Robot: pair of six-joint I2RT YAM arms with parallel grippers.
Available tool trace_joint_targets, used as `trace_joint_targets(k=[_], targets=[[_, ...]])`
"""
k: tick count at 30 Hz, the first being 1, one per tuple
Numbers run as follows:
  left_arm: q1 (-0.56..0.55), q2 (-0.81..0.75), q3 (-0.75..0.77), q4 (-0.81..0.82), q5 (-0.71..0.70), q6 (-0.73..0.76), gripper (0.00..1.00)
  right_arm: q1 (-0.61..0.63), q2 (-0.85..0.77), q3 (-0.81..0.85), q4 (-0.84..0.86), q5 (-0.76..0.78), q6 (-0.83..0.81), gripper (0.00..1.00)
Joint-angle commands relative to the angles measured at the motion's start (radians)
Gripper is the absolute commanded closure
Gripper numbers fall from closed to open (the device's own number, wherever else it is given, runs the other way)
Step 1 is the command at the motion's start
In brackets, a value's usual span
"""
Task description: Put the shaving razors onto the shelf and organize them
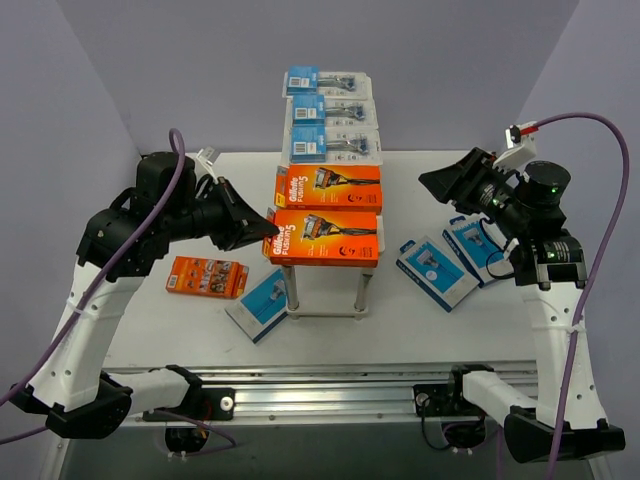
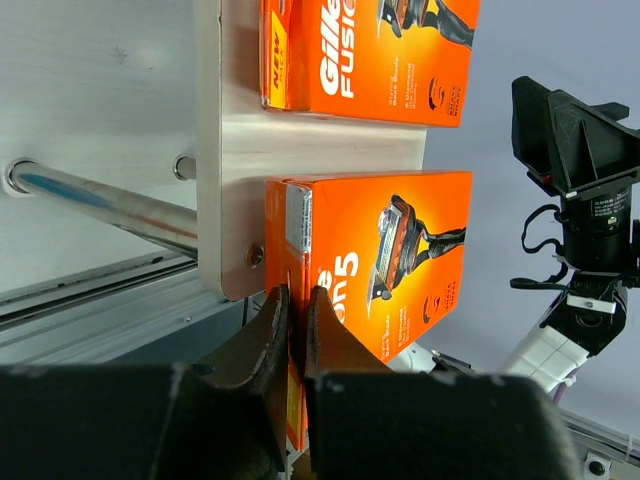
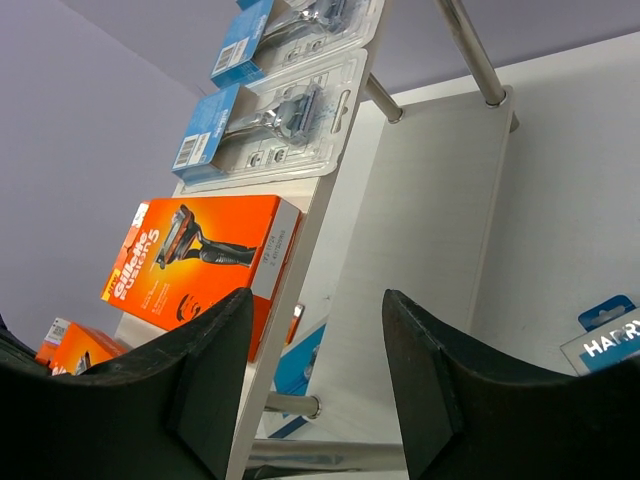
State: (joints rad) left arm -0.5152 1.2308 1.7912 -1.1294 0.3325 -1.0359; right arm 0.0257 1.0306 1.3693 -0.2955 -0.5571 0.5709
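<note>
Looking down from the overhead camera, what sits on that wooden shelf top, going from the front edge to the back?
First an orange razor box, pinched at its left end by the left end effector → second orange razor box → first blister pack → second blister pack → third blister pack.

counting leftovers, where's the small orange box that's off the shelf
In the top view, the small flat orange box lies on the white table, left of the metal-legged wooden shelf, beside a blue-and-white pack.

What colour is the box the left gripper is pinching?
Orange: the box in the left gripper shows best in left wrist view.
</note>
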Motion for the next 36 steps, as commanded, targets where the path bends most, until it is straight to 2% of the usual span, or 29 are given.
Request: trace_joint_targets(k=[1,16,36], targets=[[-0.025,0.005,0.008,0.091,-0.023,-0.056,0.98,0.002,-0.024,-0.004,0.044,0.003,-0.028,0.5],[-0.049,0.035,0.028,0.079,-0.087,-0.036,0.98,0.04,-0.037,0.008,0.016,0.057,-0.065,0.45],[-0.057,0.065,0.04,0.112,-0.092,-0.016,0.98,0.063,-0.035,0.007,0.002,0.094,-0.086,0.42]])
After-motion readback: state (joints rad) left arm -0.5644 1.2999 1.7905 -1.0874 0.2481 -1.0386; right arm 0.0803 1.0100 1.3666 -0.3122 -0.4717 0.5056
